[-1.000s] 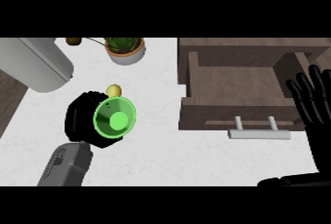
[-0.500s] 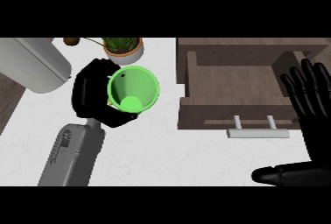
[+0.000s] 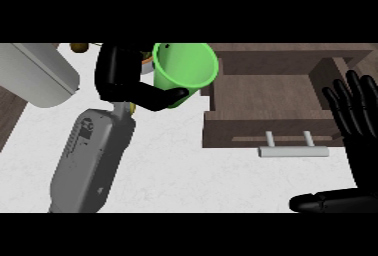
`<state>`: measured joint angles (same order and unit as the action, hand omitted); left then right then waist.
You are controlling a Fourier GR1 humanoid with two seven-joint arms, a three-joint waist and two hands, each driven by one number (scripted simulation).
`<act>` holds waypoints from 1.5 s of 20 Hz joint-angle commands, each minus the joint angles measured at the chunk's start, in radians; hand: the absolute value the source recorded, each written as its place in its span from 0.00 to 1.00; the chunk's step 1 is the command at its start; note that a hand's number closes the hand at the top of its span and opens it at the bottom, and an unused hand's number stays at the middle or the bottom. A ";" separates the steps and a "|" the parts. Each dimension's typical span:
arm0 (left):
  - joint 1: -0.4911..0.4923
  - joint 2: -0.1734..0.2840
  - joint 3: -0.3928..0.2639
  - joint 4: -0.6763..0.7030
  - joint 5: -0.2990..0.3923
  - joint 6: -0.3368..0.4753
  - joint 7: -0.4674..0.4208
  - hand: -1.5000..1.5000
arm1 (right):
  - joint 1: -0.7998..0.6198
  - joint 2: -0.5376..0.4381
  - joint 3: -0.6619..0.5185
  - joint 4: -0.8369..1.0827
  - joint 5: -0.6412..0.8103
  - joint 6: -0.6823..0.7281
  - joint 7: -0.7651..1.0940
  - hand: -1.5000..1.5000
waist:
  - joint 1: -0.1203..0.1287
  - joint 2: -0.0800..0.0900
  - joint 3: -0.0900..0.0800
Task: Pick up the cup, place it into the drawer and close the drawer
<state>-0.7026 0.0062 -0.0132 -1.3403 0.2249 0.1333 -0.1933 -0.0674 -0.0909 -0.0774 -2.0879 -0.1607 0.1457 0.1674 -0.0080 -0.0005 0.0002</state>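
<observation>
Left hand [image 3: 129, 82] has its fingers and thumb curled round the green cup [image 3: 184, 67] and holds it up, above the white tabletop [image 3: 199, 180]. It grips the cup at the left side, and the cup is tilted so that its open mouth faces the viewer. The cup now hangs at the far side of the scene, just beside the left edge of the brown drawer [image 3: 269, 102], but not yet over its inside.

Right hand [image 3: 358, 125] is at the right edge, open with straight fingers pointing away, and it holds nothing; it seems to rest there.

The drawer is pulled open, its handle [image 3: 293, 150] points toward the near side, and the inside looks bare.

So, as I judge it, the picking up is done and the carrying is on its way. What is left: bring the cup to the right over the drawer, set it inside, let go, and then push the drawer shut.
</observation>
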 commanded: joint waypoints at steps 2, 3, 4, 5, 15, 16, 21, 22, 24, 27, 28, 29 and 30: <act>-0.180 -0.006 -0.028 0.138 -0.027 0.094 0.026 1.00 | -0.029 -0.007 -0.013 0.028 -0.012 0.004 -0.003 0.00 | -0.005 0.002 0.000; -0.142 -0.006 -0.036 0.072 -0.034 0.097 0.038 1.00 | -0.048 0.011 0.006 0.014 0.022 -0.039 0.029 0.00 | 0.001 0.001 0.000; -0.216 0.000 0.017 0.192 -0.015 0.033 0.016 1.00 | -0.054 -0.010 -0.003 0.013 0.000 -0.015 0.042 0.00 | -0.004 0.003 0.000; -0.208 -0.006 -0.027 0.143 -0.033 0.096 0.056 1.00 | -0.002 -0.011 -0.037 0.054 -0.028 0.025 -0.049 0.00 | -0.002 0.001 0.000; -0.387 -0.006 -0.123 0.479 0.061 0.191 -0.044 1.00 | -0.032 -0.032 -0.040 0.025 -0.044 0.026 0.009 0.00 | -0.016 0.004 0.000; -0.438 -0.006 -0.149 0.486 0.091 0.249 -0.015 1.00 | -0.042 -0.016 -0.030 0.089 -0.011 0.024 -0.044 0.00 | -0.017 0.005 0.000; -0.501 -0.006 -0.115 0.666 0.131 0.189 -0.109 1.00 | -0.048 -0.030 -0.056 0.072 -0.025 0.019 -0.028 0.00 | -0.021 0.007 0.000; -0.533 -0.006 -0.156 0.661 0.141 0.249 -0.069 1.00 | -0.043 -0.026 -0.035 0.052 -0.013 0.021 -0.027 0.00 | -0.023 0.006 0.000; -0.558 -0.006 -0.127 0.751 0.154 0.211 -0.114 1.00 | -0.035 0.000 0.009 0.069 0.016 0.020 -0.045 0.00 | -0.026 0.010 0.000; -0.566 -0.006 -0.216 0.804 0.235 0.251 -0.141 1.00 | -0.035 -0.039 -0.052 0.049 -0.044 0.036 -0.010 0.00 | -0.044 0.012 0.001; -0.581 -0.006 -0.230 0.840 0.249 0.240 -0.153 1.00 | -0.059 -0.021 -0.008 0.038 -0.007 0.012 0.011 0.00 | -0.051 0.014 0.001; -0.536 -0.006 -0.310 0.788 0.287 0.276 -0.152 1.00 | 0.024 -0.009 -0.003 0.054 -0.019 0.067 -0.084 0.00 | -0.055 0.011 0.001; -0.580 -0.006 -0.259 0.890 0.256 0.235 -0.187 1.00 | -0.050 -0.007 0.018 0.040 0.016 0.018 -0.019 0.00 | -0.061 0.019 0.001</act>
<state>-1.2488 0.0001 -0.2454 -0.5642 0.4505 0.3822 -0.3310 -0.1022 -0.1087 -0.0907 -2.0433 -0.1747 0.1733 0.1473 -0.0540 0.0113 0.0010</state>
